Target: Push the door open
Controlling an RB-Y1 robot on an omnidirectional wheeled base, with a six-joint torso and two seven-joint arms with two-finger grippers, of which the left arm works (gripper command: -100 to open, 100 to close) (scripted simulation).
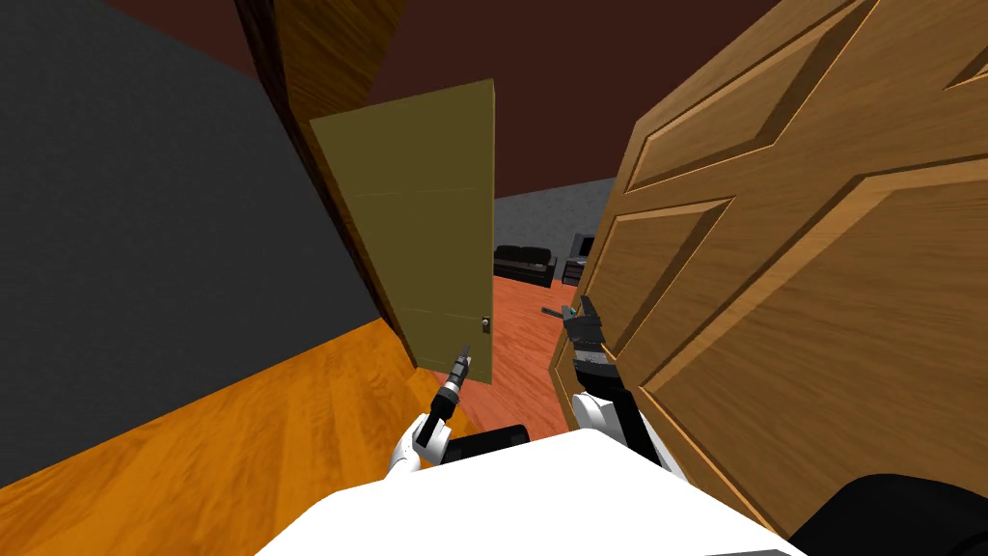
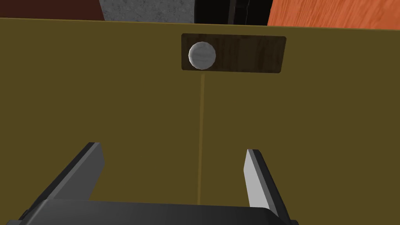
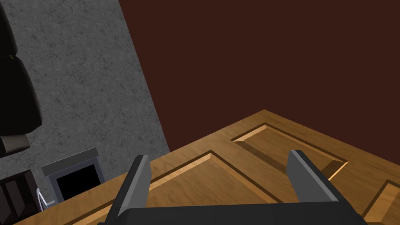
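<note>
Facing the flat olive-brown door [image 1: 425, 222] ajar at twelve o'clock, the left gripper [image 2: 174, 147] gapes empty near its round grey knob [image 2: 202, 55], while the right gripper [image 3: 218, 156], likewise spread and empty, hangs beside the panelled wooden door [image 1: 801, 290] at two o'clock.

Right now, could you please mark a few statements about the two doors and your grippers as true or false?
1. The left gripper faces the flat olive door with its fingers open. True.
2. A round grey knob sits on a dark plate on that door. True.
3. The right gripper is shut on the knob. False: it is open, beside the brown panelled wooden door.
4. The olive door is fully closed. False: it stands ajar, and a black sofa shows past its edge.
</note>
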